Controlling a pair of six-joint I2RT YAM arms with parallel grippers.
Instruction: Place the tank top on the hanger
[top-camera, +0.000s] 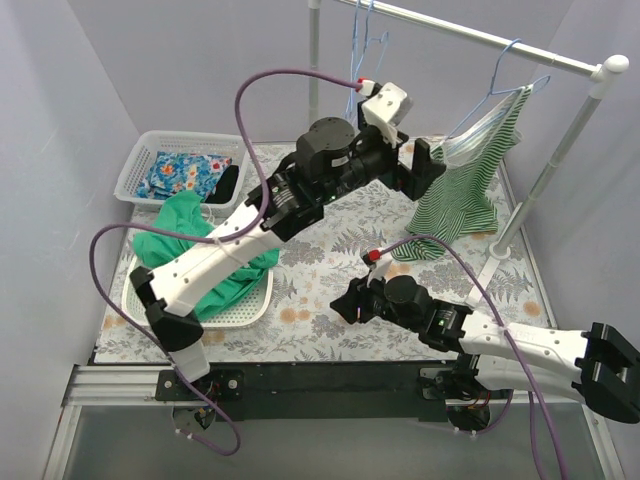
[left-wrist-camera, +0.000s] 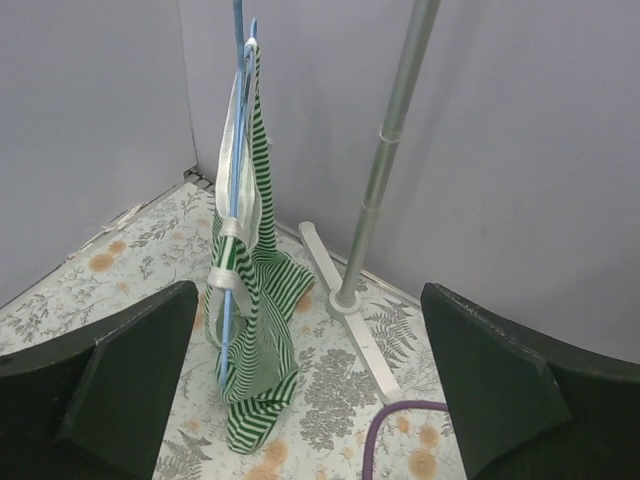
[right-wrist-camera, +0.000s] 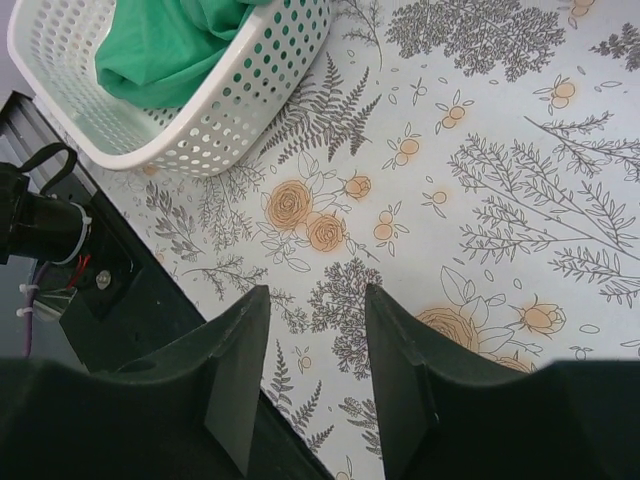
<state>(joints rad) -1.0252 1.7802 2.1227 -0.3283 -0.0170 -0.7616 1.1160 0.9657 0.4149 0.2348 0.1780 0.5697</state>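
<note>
The green-and-white striped tank top (top-camera: 462, 185) hangs on a light-blue wire hanger (top-camera: 500, 80), which is hooked on the white rail (top-camera: 480, 38) at the back right. Its lower hem rests on the table. In the left wrist view the tank top (left-wrist-camera: 250, 290) hangs straight ahead with the hanger (left-wrist-camera: 232, 190) inside it. My left gripper (top-camera: 430, 168) is just left of the top, open wide and empty (left-wrist-camera: 310, 385). My right gripper (top-camera: 350, 300) is low over the front middle of the table, open and empty (right-wrist-camera: 315, 350).
Two more blue hangers (top-camera: 362, 45) hang at the rail's left end. The rail's post (left-wrist-camera: 385, 150) and foot (left-wrist-camera: 350, 300) stand right of the top. A white basket (top-camera: 250, 305) holds a plain green garment (top-camera: 190, 245); another basket (top-camera: 150, 150) holds blue flowered cloth (top-camera: 185, 172).
</note>
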